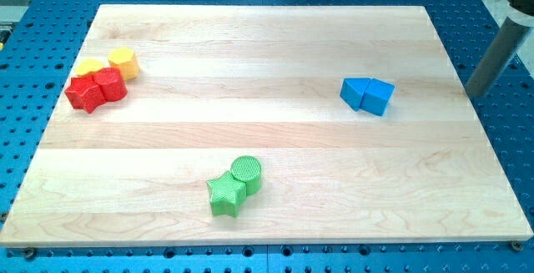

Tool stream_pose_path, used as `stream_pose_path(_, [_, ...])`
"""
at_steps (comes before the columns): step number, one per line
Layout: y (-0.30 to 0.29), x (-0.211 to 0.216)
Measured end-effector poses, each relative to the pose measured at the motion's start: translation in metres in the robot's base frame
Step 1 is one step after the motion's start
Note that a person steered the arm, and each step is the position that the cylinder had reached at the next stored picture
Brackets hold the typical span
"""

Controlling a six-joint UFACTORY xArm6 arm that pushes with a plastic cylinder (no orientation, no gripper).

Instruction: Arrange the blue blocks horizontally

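Rod only, no fingers on me, so nothing is clasped or let go: my tip sits at the right edge of the frame, off the wooden board and over the blue perforated table, well apart from every block.

Nearest the bottom of the frame, just left of centre, the green star block and the green cylinder touch, cylinder up and to the right of the star.

Further up, in the right half, the two blue blocks press together side by side: a blue wedge-like block on the left, a blue cube on the right, roughly level with each other, to the left of my tip.

Over at upper left, a tight cluster: red star block, a red block beside it, and behind them a yellow block and a yellow hexagonal block.
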State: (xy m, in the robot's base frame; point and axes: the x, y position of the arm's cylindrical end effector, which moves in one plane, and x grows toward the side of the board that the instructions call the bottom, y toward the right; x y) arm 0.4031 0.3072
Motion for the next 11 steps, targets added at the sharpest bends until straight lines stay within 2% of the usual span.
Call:
stream_pose_path(3, [-0.188,0.044])
stream_pose_path(4, [-0.262,0.034])
stream_pose_path(5, [-0.246,0.048])
stream_pose_path(6, [-0.188,0.043])
stream_pose_path(7, [-0.185,0.02])
stream_pose_path(8, [-0.245,0.009])
stream_pose_path(9, [-0.347,0.002])
stream_pose_path(10, [-0.328,0.021])
stream_pose_path(11, [-0.33,-0.001])
